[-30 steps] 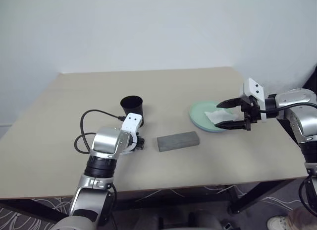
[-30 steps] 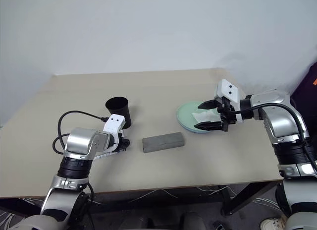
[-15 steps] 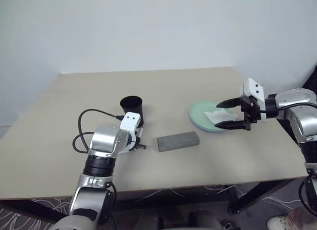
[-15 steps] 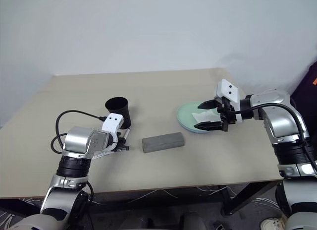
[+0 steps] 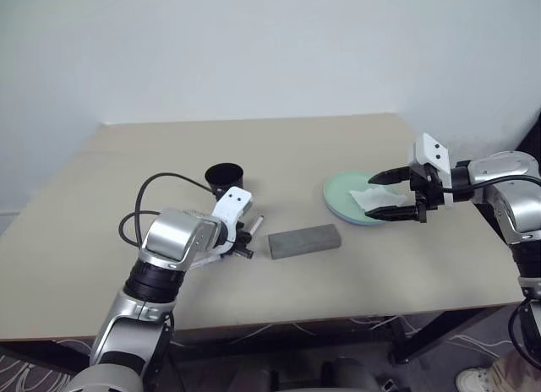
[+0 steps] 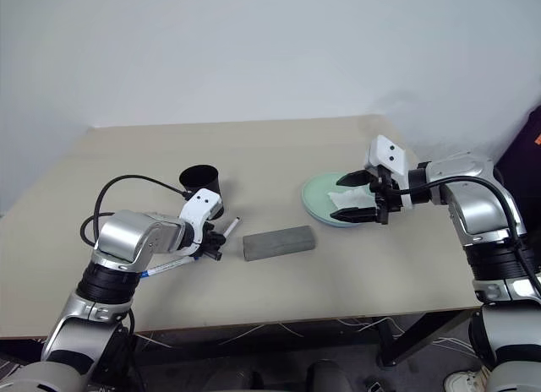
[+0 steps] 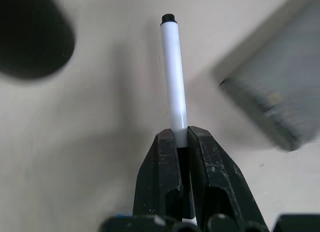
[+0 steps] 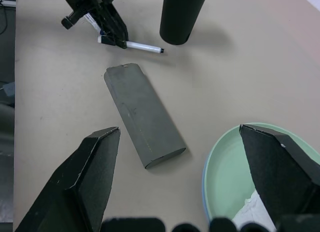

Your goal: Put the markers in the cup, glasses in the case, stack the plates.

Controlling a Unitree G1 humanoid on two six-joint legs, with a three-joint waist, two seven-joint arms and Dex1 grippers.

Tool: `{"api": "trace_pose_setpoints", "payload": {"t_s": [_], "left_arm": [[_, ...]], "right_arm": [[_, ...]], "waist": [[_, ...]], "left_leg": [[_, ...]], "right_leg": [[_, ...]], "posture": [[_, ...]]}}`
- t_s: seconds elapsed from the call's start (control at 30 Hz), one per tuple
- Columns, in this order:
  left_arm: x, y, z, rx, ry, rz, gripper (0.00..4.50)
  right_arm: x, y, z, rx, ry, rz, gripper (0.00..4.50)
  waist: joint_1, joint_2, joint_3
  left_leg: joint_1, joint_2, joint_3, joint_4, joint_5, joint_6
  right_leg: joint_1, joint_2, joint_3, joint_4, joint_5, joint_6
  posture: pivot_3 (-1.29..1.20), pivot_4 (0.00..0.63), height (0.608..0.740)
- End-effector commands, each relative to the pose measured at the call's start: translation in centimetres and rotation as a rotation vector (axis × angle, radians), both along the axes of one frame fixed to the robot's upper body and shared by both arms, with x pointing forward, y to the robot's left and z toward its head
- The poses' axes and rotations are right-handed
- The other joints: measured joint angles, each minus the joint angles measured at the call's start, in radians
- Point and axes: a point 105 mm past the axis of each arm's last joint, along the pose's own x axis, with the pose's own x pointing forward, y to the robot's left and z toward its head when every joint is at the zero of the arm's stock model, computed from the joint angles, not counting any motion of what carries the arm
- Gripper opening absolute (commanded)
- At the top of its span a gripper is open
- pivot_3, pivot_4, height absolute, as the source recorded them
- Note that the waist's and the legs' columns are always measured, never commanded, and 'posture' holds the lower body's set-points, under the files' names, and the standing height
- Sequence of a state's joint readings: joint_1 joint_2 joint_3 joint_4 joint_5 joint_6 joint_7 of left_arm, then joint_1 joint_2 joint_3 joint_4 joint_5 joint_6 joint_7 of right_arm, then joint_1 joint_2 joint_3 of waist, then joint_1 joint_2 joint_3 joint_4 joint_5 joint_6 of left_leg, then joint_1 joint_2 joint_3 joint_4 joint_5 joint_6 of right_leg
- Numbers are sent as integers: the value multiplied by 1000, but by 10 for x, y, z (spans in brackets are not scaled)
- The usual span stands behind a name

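My left gripper (image 7: pixel 182 137) is shut on the short white marker (image 7: pixel 173 77) and holds it just above the table between the black cup (image 5: pixel 226 176) and the grey case (image 5: pixel 304 240), whose lid is shut. The marker's black tip points to the back right, between the cup and the case. A second marker (image 6: pixel 165 267), with blue on it, lies on the table under my left forearm. At the right, the pale green plate (image 5: pixel 341 193) rests on a light blue one, with a white tissue (image 5: pixel 368 198) on top. My right gripper (image 5: pixel 376 196) hovers open over the tissue. The glasses are out of view.
The table's front edge (image 5: pixel 338 312) runs close below the case. A black cable (image 5: pixel 161 185) loops from my left wrist beside the cup. Bare tabletop lies behind the cup and between the case and the plates.
My left gripper has risen, swung right and rolled with the short marker, which now sticks out to the back right, between the cup and the case. The right arm has not moved.
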State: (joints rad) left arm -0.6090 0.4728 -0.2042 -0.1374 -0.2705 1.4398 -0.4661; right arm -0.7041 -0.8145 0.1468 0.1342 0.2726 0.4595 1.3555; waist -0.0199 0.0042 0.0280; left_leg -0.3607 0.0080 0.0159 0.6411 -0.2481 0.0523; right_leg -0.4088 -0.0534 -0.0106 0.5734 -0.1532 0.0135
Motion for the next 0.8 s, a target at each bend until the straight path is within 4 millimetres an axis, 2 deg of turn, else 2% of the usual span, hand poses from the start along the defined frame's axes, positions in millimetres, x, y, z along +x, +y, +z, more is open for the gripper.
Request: {"api": "trace_pose_setpoints", "payload": {"t_s": [0.03, 0.2, 0.33, 0.5, 0.6, 0.7, 0.8], "left_arm": [[9, -17, 33, -48, -157, -112, 28], [9, -26, 57, -68, -306, -260, 28], [12, -20, 77, -38, -414, -349, 28], [11, -8, 116, 26, -612, -521, 28], [24, 14, 134, 193, -749, -581, 28], [42, 41, 143, 473, -835, -632, 28], [55, 58, 152, 661, -885, -696, 28]], "right_arm": [[0, 4, 16, 8, -56, 22, 4147], [0, 3, 16, 6, -54, 22, 4147], [1, 3, 18, 5, -55, 21, 4147], [0, 1, 18, 2, -55, 18, 4147], [0, 1, 18, 3, -55, 17, 4147], [1, 2, 17, 6, -55, 17, 4147], [1, 3, 17, 10, -57, 16, 4147]], "waist": [[0, 0, 0], [0, 0, 0], [-1, 0, 0], [-1, 0, 0], [0, 0, 0], [1, 0, 0], [1, 1, 0]], "left_leg": [[0, 0, 0, 0, 0, 0], [0, 0, 0, 0, 0, 0], [0, 0, 1, -1, 0, 0], [0, 0, 1, -1, 0, 0], [0, 1, 2, -1, 0, 0], [0, 1, 2, -1, 0, 0], [0, 1, 3, -1, 0, 0]], "right_leg": [[0, 0, 0, 0, 0, 0], [0, 0, 0, 0, 0, 0], [-1, 0, 0, 0, 0, 0], [-1, 0, 0, -1, 0, 0], [-1, 0, 0, -1, 0, 0], [-1, 0, 0, -1, 0, 0], [-1, 0, 0, -1, 0, 0]], "posture": [[0, 0, 731], [0, 0, 731], [0, 0, 731], [0, 0, 731], [0, 0, 731], [0, 0, 731], [0, 0, 731]]}}
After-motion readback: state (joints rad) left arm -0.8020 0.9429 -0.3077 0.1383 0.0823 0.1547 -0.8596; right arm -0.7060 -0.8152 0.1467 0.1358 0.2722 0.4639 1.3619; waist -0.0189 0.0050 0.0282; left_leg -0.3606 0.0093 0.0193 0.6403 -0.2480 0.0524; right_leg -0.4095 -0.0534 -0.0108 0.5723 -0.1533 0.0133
